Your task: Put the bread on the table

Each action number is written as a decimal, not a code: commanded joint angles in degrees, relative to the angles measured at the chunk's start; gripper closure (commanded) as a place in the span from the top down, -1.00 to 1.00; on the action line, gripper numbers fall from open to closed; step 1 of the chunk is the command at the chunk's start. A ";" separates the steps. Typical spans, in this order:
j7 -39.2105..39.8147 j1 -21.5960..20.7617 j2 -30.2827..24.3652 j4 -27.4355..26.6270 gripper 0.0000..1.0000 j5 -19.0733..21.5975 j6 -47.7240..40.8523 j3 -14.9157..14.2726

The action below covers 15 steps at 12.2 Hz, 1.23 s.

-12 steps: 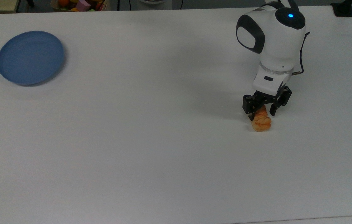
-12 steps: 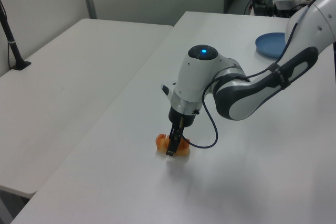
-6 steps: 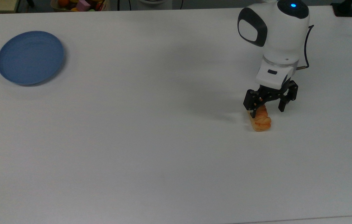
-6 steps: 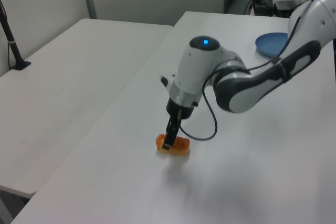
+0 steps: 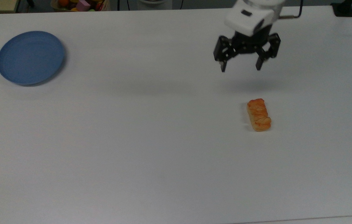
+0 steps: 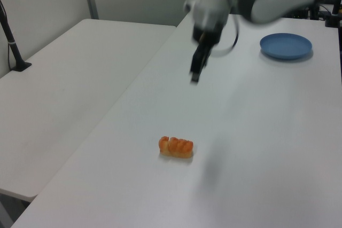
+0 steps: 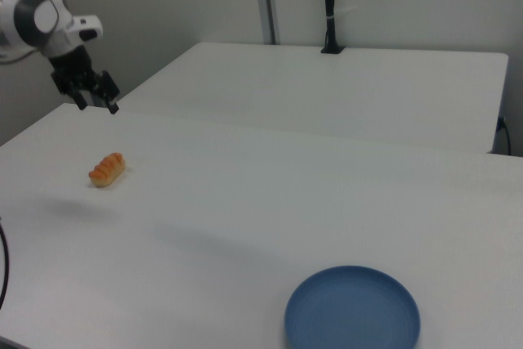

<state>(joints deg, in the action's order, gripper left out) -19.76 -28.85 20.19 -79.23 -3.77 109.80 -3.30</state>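
You will find the bread (image 5: 259, 114) lying flat on its long side on the bare white desk (image 5: 151, 149), touching nothing else and well apart from the blue plate (image 5: 30, 57), which fits the task's placement being made. The gripper (image 5: 240, 67) hangs above the desk, off the bread, fingers (image 5: 222, 66) spread wide and holding nothing, judged a release posture with the arm clear of the pastry

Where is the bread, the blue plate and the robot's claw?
bread (image 5: 259, 114), top view, middle of its braided top
plate (image 5: 30, 57), top view, its flat middle
gripper (image 5: 241, 66), top view, the gap midway between its open fingertips
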 commanded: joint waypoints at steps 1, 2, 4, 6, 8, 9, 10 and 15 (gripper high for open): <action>-0.98 5.54 -13.13 -6.98 1.00 4.20 -10.45 0.31; -0.98 7.73 -15.77 -7.86 1.00 5.17 -13.27 0.31; -0.45 11.86 -21.57 -11.97 1.00 5.62 -15.48 0.40; -0.02 16.69 -23.70 -12.79 1.00 5.62 -20.12 1.53; 1.91 21.54 -24.41 -13.22 1.00 5.79 -20.85 3.21; 3.31 21.82 -24.32 -13.23 1.00 5.80 -20.77 3.21; 5.59 22.25 -24.15 -14.10 1.00 5.80 -20.24 3.21; 22.01 22.43 -20.37 -14.63 1.00 5.80 -10.23 2.60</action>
<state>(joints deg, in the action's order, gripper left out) -5.79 -7.35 -0.72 -93.11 1.00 96.46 -0.99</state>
